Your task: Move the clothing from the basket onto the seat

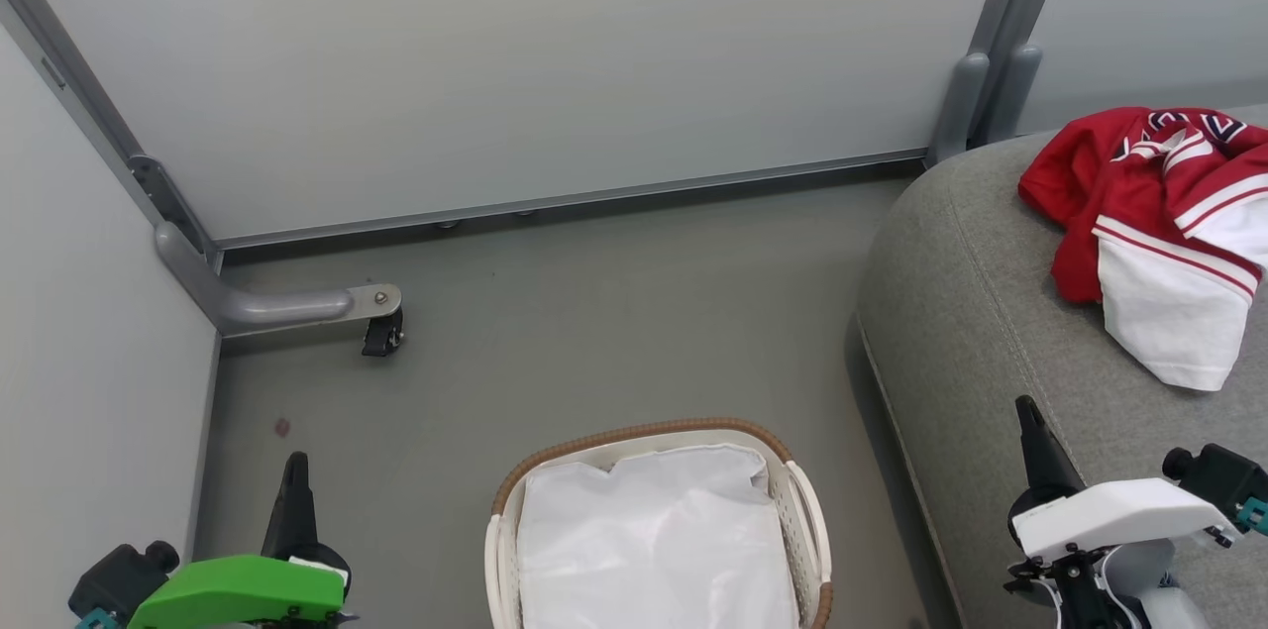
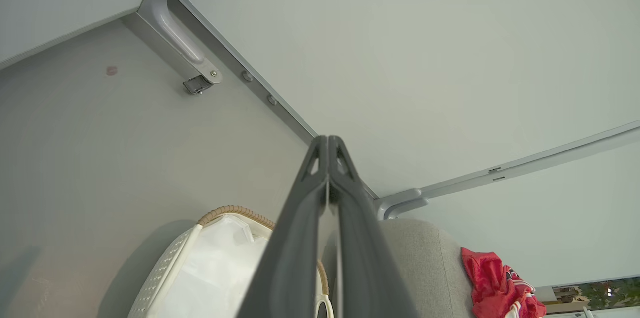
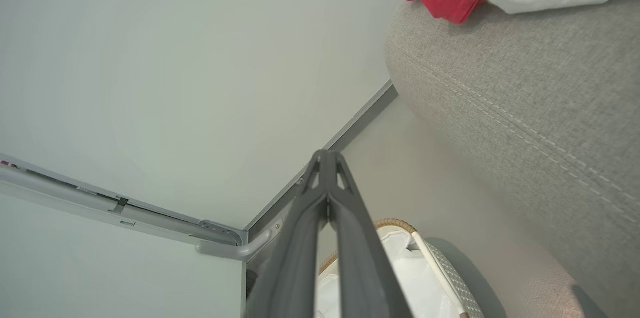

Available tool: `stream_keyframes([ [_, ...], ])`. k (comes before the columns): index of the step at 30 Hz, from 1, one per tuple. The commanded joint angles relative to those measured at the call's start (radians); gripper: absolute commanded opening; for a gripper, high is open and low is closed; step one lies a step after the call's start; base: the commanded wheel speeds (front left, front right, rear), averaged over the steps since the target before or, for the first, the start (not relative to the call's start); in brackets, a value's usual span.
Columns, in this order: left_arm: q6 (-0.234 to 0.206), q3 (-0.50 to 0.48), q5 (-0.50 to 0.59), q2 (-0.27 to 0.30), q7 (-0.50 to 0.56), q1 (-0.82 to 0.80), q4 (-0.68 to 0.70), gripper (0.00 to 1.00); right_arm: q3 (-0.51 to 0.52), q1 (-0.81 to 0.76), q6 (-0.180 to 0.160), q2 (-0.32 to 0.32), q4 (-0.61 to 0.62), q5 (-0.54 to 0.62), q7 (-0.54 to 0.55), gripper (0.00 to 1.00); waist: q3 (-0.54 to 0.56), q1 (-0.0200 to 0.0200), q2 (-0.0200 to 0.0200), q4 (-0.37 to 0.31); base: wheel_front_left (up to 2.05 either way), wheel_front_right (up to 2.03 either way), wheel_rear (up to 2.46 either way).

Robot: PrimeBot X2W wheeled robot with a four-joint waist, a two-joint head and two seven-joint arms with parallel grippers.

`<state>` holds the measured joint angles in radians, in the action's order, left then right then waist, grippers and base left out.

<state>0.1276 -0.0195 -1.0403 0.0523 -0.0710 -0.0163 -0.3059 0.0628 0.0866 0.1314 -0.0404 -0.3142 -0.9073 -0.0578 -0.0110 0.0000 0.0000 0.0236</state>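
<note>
Clothing (image 1: 1139, 193) lies on seat (image 1: 981, 332) — basket (image 1: 634, 433) shows white liner (image 1: 654, 530); left gripper (image 1: 294, 471), right gripper (image 1: 1027, 416) clenched, empty.

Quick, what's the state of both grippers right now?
Left gripper: closed, holding nothing.
Right gripper: closed, holding nothing.

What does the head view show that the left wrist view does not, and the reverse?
Head view adds the right gripper, jaws shut, over the seat. Left wrist view adds a blurred green strip at its lower right corner. Both share the basket, seat, clothing, caster and left gripper, jaws shut.
</note>
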Motion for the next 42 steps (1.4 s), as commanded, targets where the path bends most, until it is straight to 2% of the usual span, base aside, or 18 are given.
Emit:
stream_keyframes([
  [1, 0.002, -0.006, -0.026, 0.009, 0.007, -0.031, 0.014, 0.00, 0.006, 0.019, -0.001, -0.007, 0.015, -0.032, 0.007, 0.00, 0.000, 0.0000, 0.0000, 0.000, 0.00, 0.00, 0.00],
  [42, 0.004, -0.056, -0.377, 0.010, 0.114, -0.074, 0.045, 0.00, 0.036, 0.025, -0.001, -0.011, 0.052, -0.456, 0.113, 0.00, 0.004, 0.0000, 0.0000, -0.013, 0.00, 0.00, 0.00],
])
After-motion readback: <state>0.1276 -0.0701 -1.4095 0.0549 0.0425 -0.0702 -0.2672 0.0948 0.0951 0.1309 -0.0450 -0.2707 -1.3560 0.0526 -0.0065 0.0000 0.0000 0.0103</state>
